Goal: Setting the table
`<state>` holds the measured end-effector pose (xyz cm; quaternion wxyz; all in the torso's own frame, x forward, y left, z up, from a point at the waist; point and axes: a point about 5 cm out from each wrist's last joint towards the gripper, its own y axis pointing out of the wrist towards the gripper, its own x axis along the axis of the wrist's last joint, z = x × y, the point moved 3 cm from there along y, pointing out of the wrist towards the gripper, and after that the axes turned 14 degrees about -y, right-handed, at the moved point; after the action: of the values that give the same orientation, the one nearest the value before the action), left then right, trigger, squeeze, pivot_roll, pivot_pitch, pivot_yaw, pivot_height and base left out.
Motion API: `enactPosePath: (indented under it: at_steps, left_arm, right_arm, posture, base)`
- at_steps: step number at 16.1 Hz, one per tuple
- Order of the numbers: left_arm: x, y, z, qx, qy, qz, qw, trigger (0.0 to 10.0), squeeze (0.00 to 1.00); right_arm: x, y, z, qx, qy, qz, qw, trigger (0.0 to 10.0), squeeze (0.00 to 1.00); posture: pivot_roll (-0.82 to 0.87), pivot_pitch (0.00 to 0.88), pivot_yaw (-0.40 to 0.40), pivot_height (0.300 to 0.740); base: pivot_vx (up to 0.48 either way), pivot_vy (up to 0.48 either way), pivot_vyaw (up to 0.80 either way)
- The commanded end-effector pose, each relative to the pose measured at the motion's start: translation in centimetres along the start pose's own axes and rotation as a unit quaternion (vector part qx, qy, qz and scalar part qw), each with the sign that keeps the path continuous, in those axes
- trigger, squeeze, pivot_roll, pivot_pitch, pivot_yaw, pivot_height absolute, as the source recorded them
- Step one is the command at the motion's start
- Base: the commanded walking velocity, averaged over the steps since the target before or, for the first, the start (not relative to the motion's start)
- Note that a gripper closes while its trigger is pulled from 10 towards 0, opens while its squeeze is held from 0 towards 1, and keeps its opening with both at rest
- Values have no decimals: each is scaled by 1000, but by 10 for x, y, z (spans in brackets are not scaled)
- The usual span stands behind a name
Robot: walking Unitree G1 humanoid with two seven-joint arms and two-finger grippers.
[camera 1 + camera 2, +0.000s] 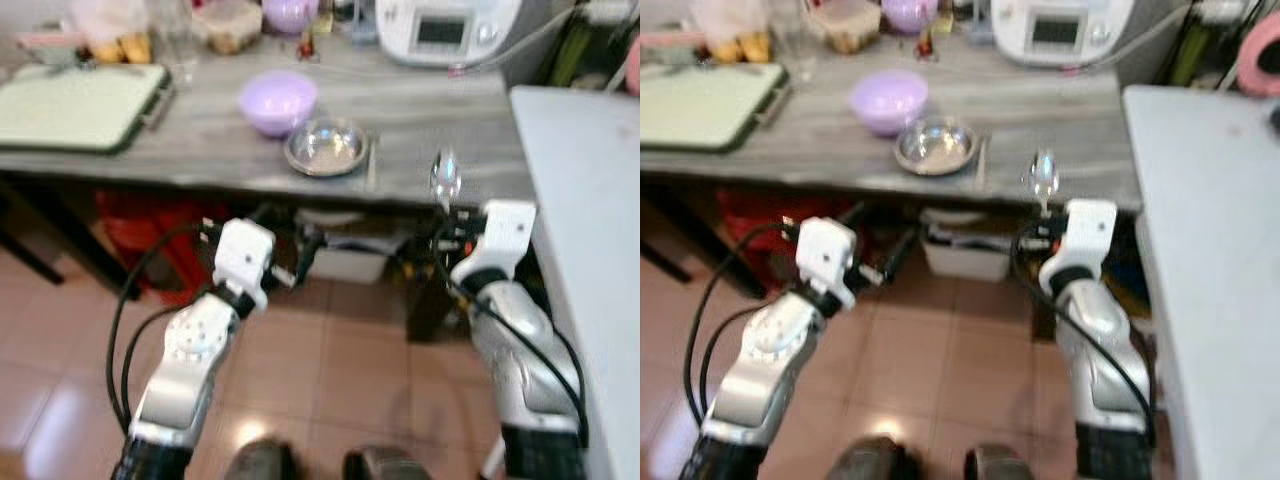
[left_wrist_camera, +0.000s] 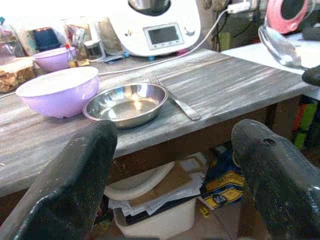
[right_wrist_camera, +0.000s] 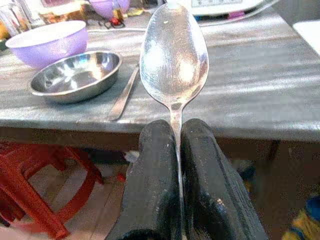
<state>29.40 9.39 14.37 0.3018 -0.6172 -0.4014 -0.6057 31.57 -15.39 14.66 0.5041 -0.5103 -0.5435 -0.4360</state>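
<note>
On the grey wooden table a purple bowl stands beside a shallow steel dish. A fork lies just right of the dish. My right gripper is shut on the handle of a metal spoon, held about level in front of the table's front edge, right of the fork. My left gripper is open and holds nothing; it hangs below the table edge, in front of the dish.
A white kitchen appliance and food containers stand at the table's back. A pale green tray lies at the left. A white table runs along the right. A red stool and a white bin sit under the table.
</note>
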Motion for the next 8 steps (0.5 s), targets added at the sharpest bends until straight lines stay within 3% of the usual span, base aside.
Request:
enactPosePath:
  at_steps: [1,8]
  left_arm:
    - [-2,-2,5,8,0,9,1000,10000,0]
    - [-10,-3,16,37,-8,33,999,10000,0]
  right_arm:
    - [2,-1,5,8,-1,-3,1000,10000,0]
    - [4,0,11,24,1,-12,1000,10000,0]
  posture:
    - [-63,111,53,740]
    - [-61,106,53,740]
  base:
    - [352,-322,0]
    - [472,0,0]
